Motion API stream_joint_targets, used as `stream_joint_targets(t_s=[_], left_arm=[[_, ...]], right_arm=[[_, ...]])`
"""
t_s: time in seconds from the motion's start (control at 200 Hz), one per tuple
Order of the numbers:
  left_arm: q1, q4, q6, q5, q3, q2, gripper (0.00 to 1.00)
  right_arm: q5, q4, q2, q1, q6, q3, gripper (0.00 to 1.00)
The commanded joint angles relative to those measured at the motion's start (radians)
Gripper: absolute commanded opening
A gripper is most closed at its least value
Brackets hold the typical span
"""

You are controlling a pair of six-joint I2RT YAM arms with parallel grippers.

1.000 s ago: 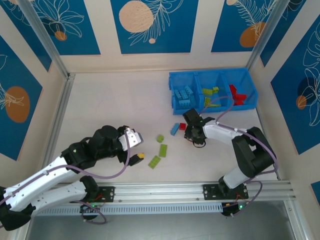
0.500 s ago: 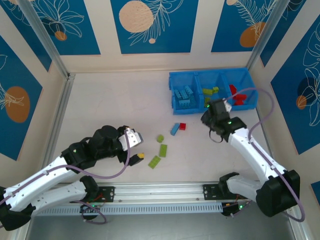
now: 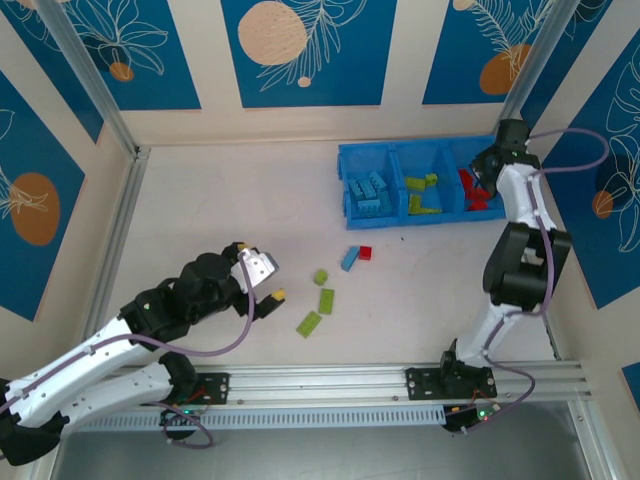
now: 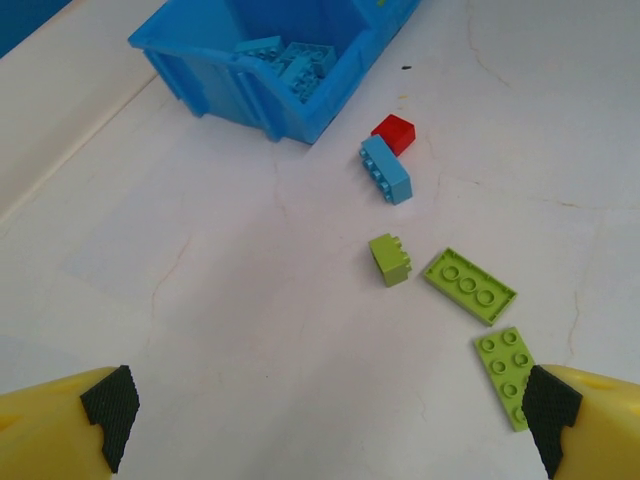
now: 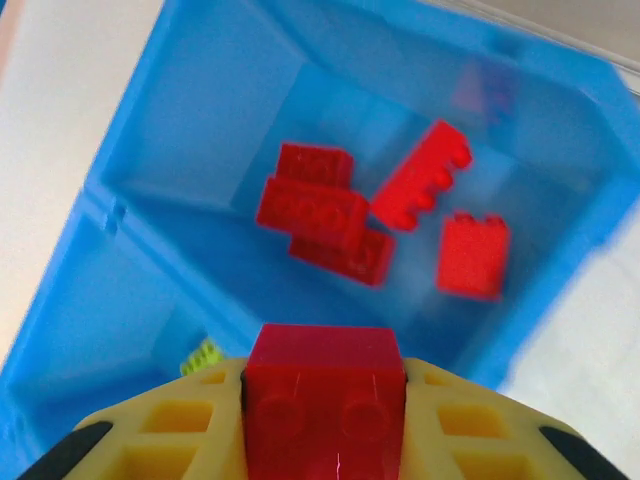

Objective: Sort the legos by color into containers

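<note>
On the bench (image 3: 220, 200), from above: I saw five loose legos (image 3: 327, 300) (three green, one blue, one red) lying in front of the blue tray (image 3: 343, 165).
Left gripper (image 3: 262, 283), from above: it hung near the green ones.
Right gripper (image 3: 490, 172), from above: I found it over the tray's right-hand compartment.
Left wrist: the left gripper (image 4: 328, 415) stood wide open and held nothing, with the loose legos (image 4: 390, 259) ahead of it on the bench (image 4: 200, 300).
Right wrist: the right gripper (image 5: 322, 425) gripped a red brick (image 5: 325, 370) above the compartment holding the red legos (image 5: 310, 210).
</note>
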Motion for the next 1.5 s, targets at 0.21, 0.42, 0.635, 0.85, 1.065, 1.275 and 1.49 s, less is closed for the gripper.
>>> stream_joint_targets(t_s=[0.21, 0.42, 0.635, 0.85, 1.065, 1.275, 1.49], left_arm=[[0.013, 0.037, -0.036, -0.055, -0.007, 0.002, 1.00], [0.015, 0.031, -0.045, -0.027, 0.000, 0.002, 1.00], [0.018, 0.019, -0.022, -0.006, 0.004, 0.000, 1.00], [0.019, -0.060, -0.042, 0.039, 0.068, 0.023, 1.00], [0.017, -0.020, -0.347, 0.130, 0.101, 0.119, 1.00], [0.023, 0.039, -0.423, 0.209, 0.174, 0.422, 1.00], [0.063, 0.063, -0.378, 0.251, 0.330, 0.787, 1.00]], right_arm=[[-0.111, -0.186, 0.055, -0.009, 0.033, 0.188, 0.67], [-0.254, -0.034, -0.274, 0.032, 0.012, -0.155, 0.69], [-0.298, 0.128, -0.606, 0.378, -0.274, -0.494, 0.77], [-0.003, -0.140, -0.683, 0.776, -0.390, -0.548, 1.00], [0.104, -0.277, -0.730, 0.982, -0.308, -0.622, 0.99], [0.052, -0.265, -0.907, 1.055, -0.193, -0.733, 1.00], [0.035, -0.295, -1.034, 1.053, -0.162, -0.802, 0.99]])
